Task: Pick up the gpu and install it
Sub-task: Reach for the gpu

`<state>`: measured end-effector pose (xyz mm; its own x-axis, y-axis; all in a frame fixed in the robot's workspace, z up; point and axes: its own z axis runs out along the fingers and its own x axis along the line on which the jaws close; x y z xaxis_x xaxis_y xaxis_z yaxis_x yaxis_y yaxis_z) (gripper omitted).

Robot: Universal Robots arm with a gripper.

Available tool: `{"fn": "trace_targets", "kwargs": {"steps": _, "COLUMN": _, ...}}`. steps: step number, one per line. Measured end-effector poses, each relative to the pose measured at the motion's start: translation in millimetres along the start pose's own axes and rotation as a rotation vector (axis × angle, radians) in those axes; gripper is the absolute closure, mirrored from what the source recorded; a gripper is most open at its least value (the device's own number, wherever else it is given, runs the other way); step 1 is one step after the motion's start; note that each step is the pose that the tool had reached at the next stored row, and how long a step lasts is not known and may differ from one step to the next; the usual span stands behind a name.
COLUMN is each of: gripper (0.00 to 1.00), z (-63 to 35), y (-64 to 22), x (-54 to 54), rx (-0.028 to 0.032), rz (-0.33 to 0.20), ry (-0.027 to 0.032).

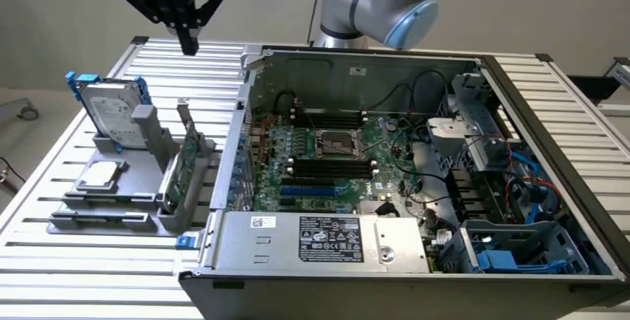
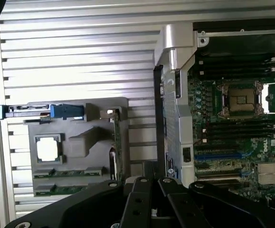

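The gpu (image 1: 181, 167) stands on edge in a grey holder (image 1: 108, 195) on the slatted table, at the exterior view's left of the open computer case (image 1: 394, 187). Its green board face shows. In the wrist view the gpu (image 2: 115, 142) appears edge-on as a thin green strip beside the case wall. My gripper (image 1: 187, 43) hangs high above the gap between the holder and the case, well above the gpu. Its black fingers (image 2: 142, 190) meet at the tips, shut with nothing between them. The large green motherboard (image 1: 325, 158) lies inside the case.
A silver hard drive with blue rails (image 1: 111, 108) stands upright in the same holder, behind the gpu. A processor chip (image 1: 102, 175) lies flat on the holder, with memory sticks (image 1: 103, 217) in front. The power supply (image 1: 325, 240) and blue drive cage (image 1: 521, 250) fill the case's near side.
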<state>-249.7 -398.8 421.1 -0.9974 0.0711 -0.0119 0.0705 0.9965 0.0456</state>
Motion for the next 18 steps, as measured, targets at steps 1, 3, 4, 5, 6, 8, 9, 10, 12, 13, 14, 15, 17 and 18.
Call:
{"fn": "trace_targets", "kwargs": {"steps": 1, "gripper": 0.89, "z": 1.4, "y": -0.4, "x": 4.6, "rx": 0.0001, "rz": 0.0, "ry": 0.0004}}
{"fn": "trace_targets", "kwargs": {"steps": 3, "gripper": 0.89, "z": 4.2, "y": -1.2, "x": 13.9, "rx": 0.0002, "rz": 0.0, "ry": 0.0011}}
{"fn": "trace_targets", "kwargs": {"steps": 4, "gripper": 0.89, "z": 5.7, "y": -1.6, "x": 18.4, "rx": 0.0002, "rz": 0.0, "ry": 0.0014}}
{"fn": "trace_targets", "kwargs": {"steps": 5, "gripper": 0.89, "z": 7.3, "y": -2.0, "x": 22.8, "rx": 0.0001, "rz": 0.0, "ry": 0.0015}}
{"fn": "trace_targets", "kwargs": {"steps": 6, "gripper": 0.89, "z": 9.0, "y": -2.4, "x": 27.3, "rx": 0.0001, "rz": 0.0, "ry": 0.0016}}
{"fn": "trace_targets", "kwargs": {"steps": 8, "gripper": 0.89, "z": 12.5, "y": -3.2, "x": 36.2, "rx": 0.0002, "rz": -0.001, "ry": 0.0017}}
{"fn": "trace_targets", "kwargs": {"steps": 9, "gripper": 0.89, "z": 14.3, "y": -3.5, "x": 39.8, "rx": 0.0002, "rz": -0.002, "ry": 0.0019}}
{"fn": "trace_targets", "kwargs": {"steps": 10, "gripper": 0.89, "z": 16.2, "y": -3.7, "x": 42.1, "rx": -0.0001, "rz": -0.004, "ry": 0.0017}}
{"fn": "trace_targets", "kwargs": {"steps": 12, "gripper": 0.89, "z": 19.7, "y": -4.2, "x": 45.1, "rx": 0.0, "rz": -0.011, "ry": 0.0023}}
{"fn": "trace_targets", "kwargs": {"steps": 13, "gripper": 0.89, "z": 21.5, "y": -4.4, "x": 46.0, "rx": 0.0, "rz": -0.015, "ry": 0.0027}}
{"fn": "trace_targets", "kwargs": {"steps": 14, "gripper": 0.89, "z": 23.2, "y": -4.8, "x": 46.5, "rx": 0.0, "rz": -0.02, "ry": 0.0035}}
{"fn": "trace_targets", "kwargs": {"steps": 15, "gripper": 0.89, "z": 25.0, "y": -5.0, "x": 47.1, "rx": 0.0, "rz": -0.025, "ry": 0.0041}}
{"fn": "trace_targets", "kwargs": {"steps": 17, "gripper": 0.89, "z": 28.6, "y": -5.6, "x": 48.0, "rx": -0.0003, "rz": -0.035, "ry": 0.0049}}
{"fn": "trace_targets", "kwargs": {"steps": 18, "gripper": 0.89, "z": 30.4, "y": -5.9, "x": 48.3, "rx": -0.0003, "rz": -0.04, "ry": 0.0054}}
